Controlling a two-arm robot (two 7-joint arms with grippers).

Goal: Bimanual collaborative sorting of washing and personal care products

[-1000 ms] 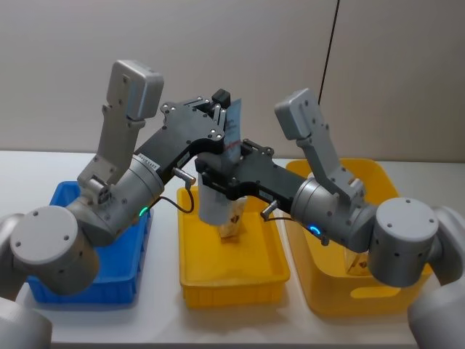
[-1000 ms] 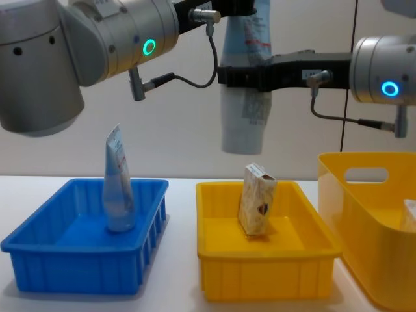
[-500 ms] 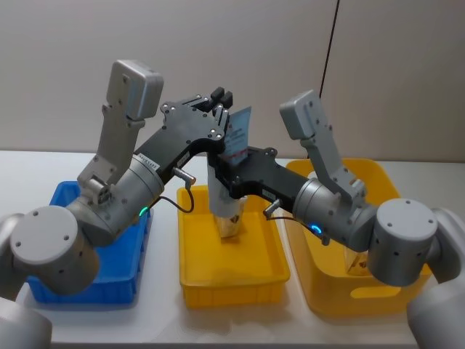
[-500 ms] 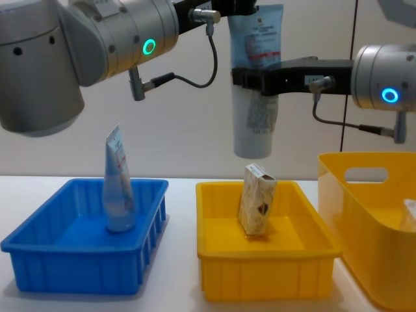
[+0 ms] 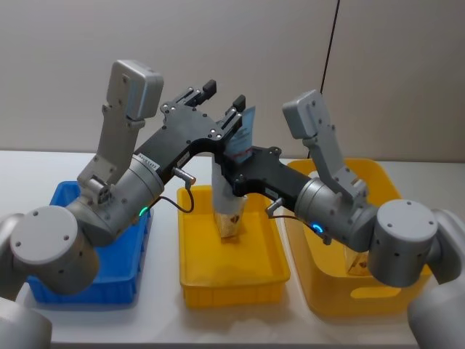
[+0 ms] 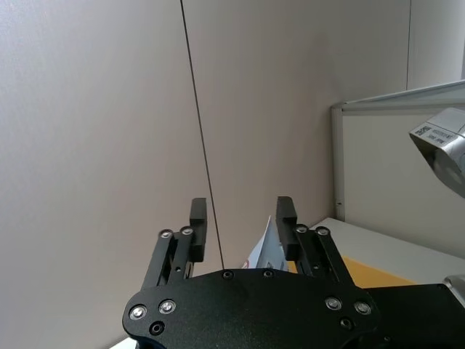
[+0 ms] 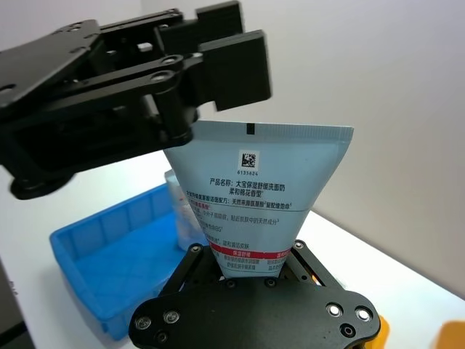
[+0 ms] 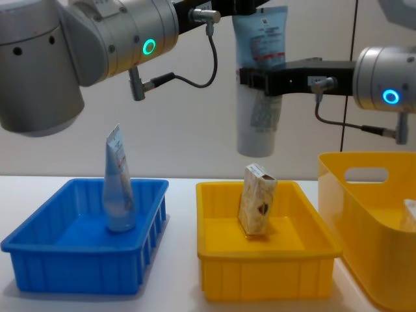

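The left pincer (image 5: 218,102) has let go of the tube (image 8: 261,78): its fingers, closed on the crimped end half a second ago, now stand spread apart just beside it. The right pincer (image 8: 260,77) grips the tube around its middle and holds it upright in the air above the small yellow bin (image 8: 312,227). The handover looks complete. Directly below stands a beige carton (image 8: 257,207); another tube (image 8: 118,185) leans in the blue bin (image 8: 39,260). The open left fingers hang close enough to snag the tube
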